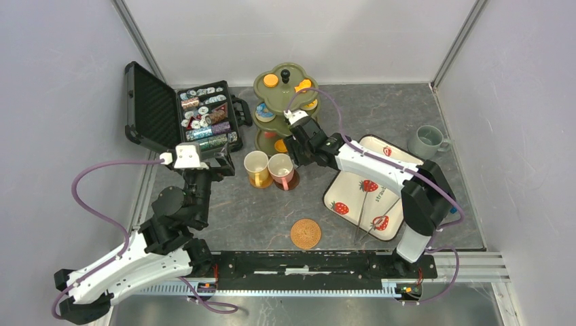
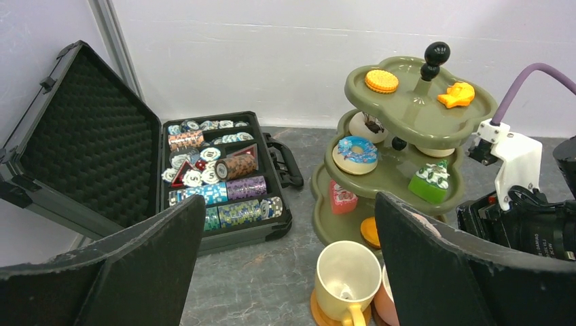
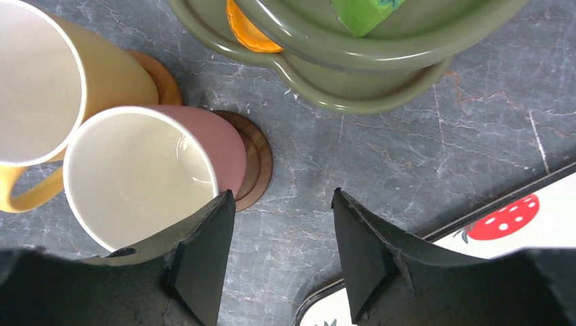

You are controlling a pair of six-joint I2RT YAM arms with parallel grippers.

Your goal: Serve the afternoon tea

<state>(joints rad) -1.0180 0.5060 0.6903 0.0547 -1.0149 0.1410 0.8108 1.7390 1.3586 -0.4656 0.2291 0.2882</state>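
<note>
Place: a robot test cell, probably in a lab
Walls: plain pale panels (image 1: pixel 306 34) held by metal posts (image 1: pixel 139 42), boxing it in on three sides
Surface: grey stone-look tabletop (image 1: pixel 272 217)
Near edge: black rail (image 1: pixel 306 265) carrying the robot arms (image 1: pixel 380 166), purple cables (image 2: pixel 526 71) looping off

1. You get bright, even, diffuse light in the overhead view. The walls (image 1: pixel 61 81) read pale with a faint lilac cast, and shadows on the table (image 1: pixel 258 217) are soft.
2. The frame posts (image 1: pixel 139 41) lean outwards towards the corners, a wide-angle distortion.
3. In your left wrist view, the olive-green stand (image 2: pixel 407 102) and the black case (image 2: pixel 88 156) are sharp. The fingers (image 2: pixel 136 272) of the left gripper (image 2: pixel 289 204) are dark and show little detail.
4. In your right wrist view, a small glare spot sits inside the pink mug (image 3: pixel 149 176). The right gripper (image 3: pixel 282 197) looks black and slightly soft.
</note>
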